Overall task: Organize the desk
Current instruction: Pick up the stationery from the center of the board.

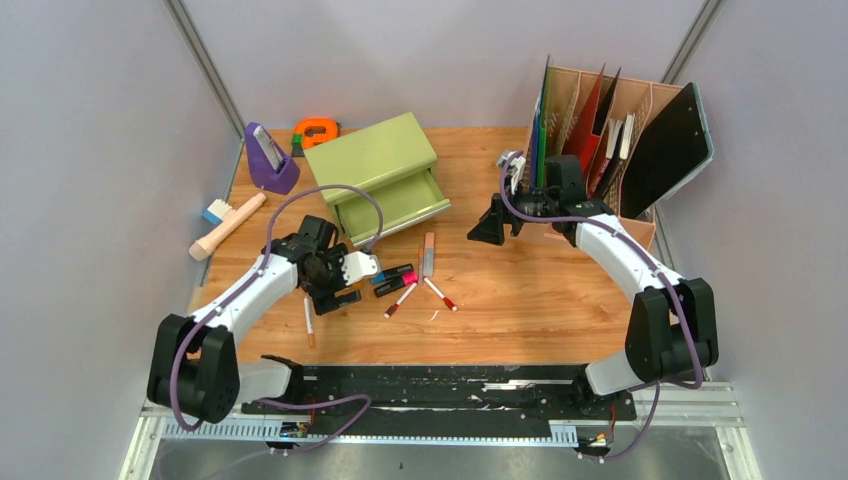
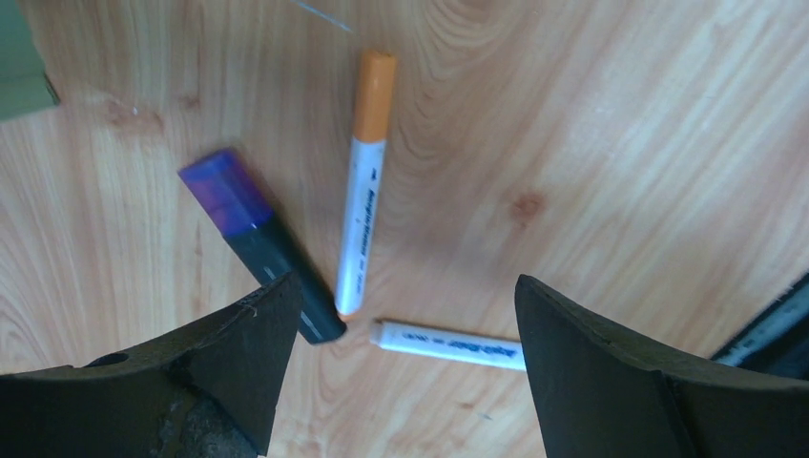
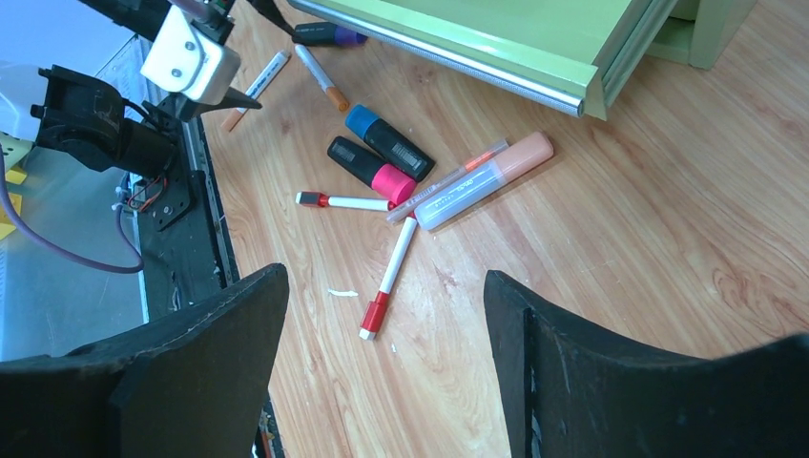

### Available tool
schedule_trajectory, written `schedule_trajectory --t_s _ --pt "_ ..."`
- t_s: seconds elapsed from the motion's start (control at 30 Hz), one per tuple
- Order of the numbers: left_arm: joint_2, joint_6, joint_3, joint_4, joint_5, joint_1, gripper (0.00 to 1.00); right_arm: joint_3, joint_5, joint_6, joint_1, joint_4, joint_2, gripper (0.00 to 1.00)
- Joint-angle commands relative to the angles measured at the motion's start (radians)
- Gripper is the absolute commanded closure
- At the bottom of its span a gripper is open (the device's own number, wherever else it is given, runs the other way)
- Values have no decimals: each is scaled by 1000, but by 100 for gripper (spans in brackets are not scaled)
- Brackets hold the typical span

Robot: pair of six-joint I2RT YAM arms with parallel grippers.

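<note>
The wood-grain desk [image 1: 530,300] holds a scatter of pens. My left gripper [image 1: 335,290] is open and empty, low over a white pen [image 2: 448,344], an orange-capped marker [image 2: 365,181] and a purple-capped black highlighter [image 2: 250,229]; the pen lies between its jaws [image 2: 405,324]. My right gripper [image 1: 490,228] is open and empty [image 3: 386,315], held above the desk. Below it lie two red-capped markers [image 3: 389,277], a pink highlighter [image 3: 370,170], a blue highlighter [image 3: 386,140] and a peach-capped clear tube [image 3: 482,181].
An olive-green drawer chest [image 1: 380,170] stands behind the pens with its drawer [image 3: 496,38] open. A purple stand [image 1: 268,160], an orange tape dispenser [image 1: 316,131] and a brush [image 1: 228,225] sit at the back left. A wooden file organizer [image 1: 610,130] with folders stands at the back right. A black rail [image 1: 440,390] runs along the near edge.
</note>
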Motion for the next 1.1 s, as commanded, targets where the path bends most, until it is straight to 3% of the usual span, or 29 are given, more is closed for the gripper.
schedule_trajectory --t_s 0.0,0.27,0.63,1.07 --pt "52 126 8 133 64 14 11 -4 -33 -9 -3 47 -32 24" --pt "140 235 -3 175 85 16 13 -13 -45 -4 -4 58 -20 23" --pt "280 313 36 122 82 55 27 -31 -36 -15 -3 61 -35 23" --pt "174 353 -23 97 98 106 27 -33 -48 -3 -5 75 -10 22"
